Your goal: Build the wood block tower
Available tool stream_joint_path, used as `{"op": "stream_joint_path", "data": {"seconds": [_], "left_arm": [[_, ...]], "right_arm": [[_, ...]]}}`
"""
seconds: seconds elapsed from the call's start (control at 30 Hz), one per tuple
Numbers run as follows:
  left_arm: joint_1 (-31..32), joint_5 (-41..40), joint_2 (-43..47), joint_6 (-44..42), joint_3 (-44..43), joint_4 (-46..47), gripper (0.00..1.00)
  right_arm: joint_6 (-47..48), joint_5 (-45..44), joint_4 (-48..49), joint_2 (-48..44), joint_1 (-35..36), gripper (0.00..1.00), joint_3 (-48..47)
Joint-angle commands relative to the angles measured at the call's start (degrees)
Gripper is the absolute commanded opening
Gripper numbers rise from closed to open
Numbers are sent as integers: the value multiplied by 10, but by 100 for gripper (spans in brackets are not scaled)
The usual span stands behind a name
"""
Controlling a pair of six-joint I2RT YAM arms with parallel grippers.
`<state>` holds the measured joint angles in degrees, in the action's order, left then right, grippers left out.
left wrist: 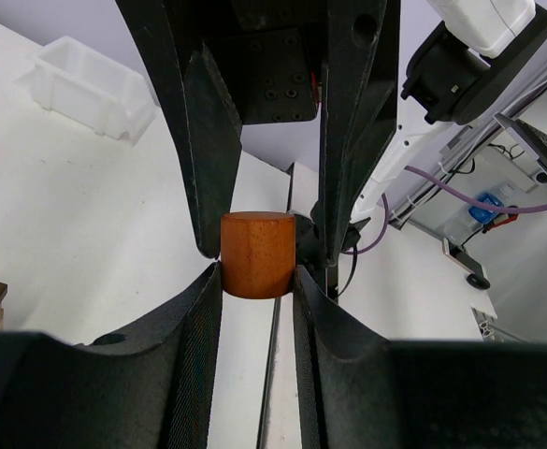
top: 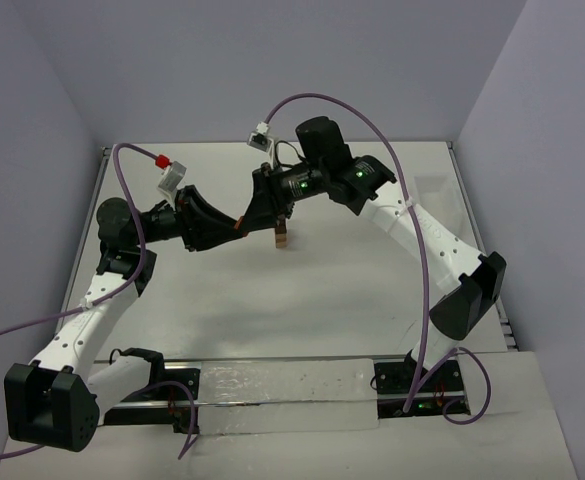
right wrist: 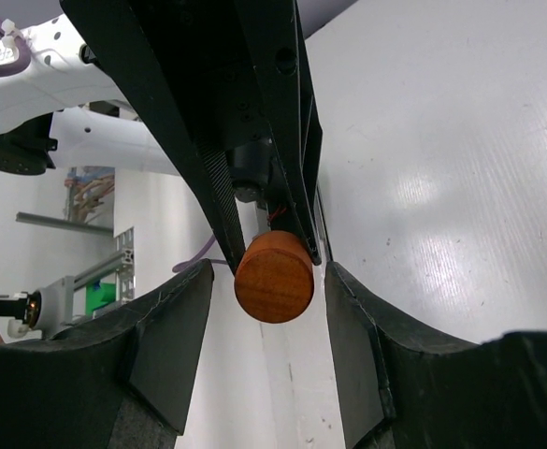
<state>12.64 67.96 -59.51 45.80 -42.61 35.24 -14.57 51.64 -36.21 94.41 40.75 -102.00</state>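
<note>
While my left hand (left wrist: 259, 277) clenches it from both sides, one round reddish-brown wood block (left wrist: 257, 254) hangs over the middle of the worktop (top: 322, 300). My right hand (right wrist: 271, 281) straddles that same block, released, with a gap showing at each finger. One small tower (top: 281, 237) stands just right of the two hands; I cannot count its blocks. One pale bin (left wrist: 86, 84) sits well apart.
</note>
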Motion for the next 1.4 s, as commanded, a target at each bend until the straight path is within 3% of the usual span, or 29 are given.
{"op": "stream_joint_path", "data": {"seconds": [0.0, 0.23, 0.3, 0.4, 0.47, 0.53, 0.6, 0.73, 0.9, 1.03, 1.17, 1.37], "left_arm": [[2, -1, 2, -11, -6, 6, 11], [2, -3, 4, -24, -4, -11, 12], [2, -4, 6, -32, -3, -21, 18], [2, -21, 9, -71, -13, -96, 48], [2, -27, 9, -89, -20, -133, 78], [0, -35, 13, -122, -30, -181, 91], [-6, -44, 20, -144, -36, -225, 96], [-25, -83, 26, -190, -64, -314, 99], [-55, -193, 3, -280, -152, -497, 99], [-92, -242, -73, -346, -247, -654, 99], [-151, -210, -121, -340, -263, -660, 99], [-173, -263, -133, -331, -289, -649, 99]], "right_arm": [[10, -6, 0, -13, 5, 55, -26], [11, -15, 1, -18, 5, 24, -29], [13, -19, 1, -20, 4, 19, -30], [22, -37, -6, -24, -2, 4, -31], [27, -52, -11, -25, -6, 1, -33], [49, -78, -27, -27, -17, 0, -38], [67, -116, -40, -29, -28, 0, -43], [113, -199, -71, -23, -46, 0, -55], [175, -354, -79, -2, -49, 0, -58], [210, -445, -59, 26, -48, 0, -54], [229, -482, -65, 79, -47, 0, -80], [250, -492, -72, 132, -47, 0, -109]]}}
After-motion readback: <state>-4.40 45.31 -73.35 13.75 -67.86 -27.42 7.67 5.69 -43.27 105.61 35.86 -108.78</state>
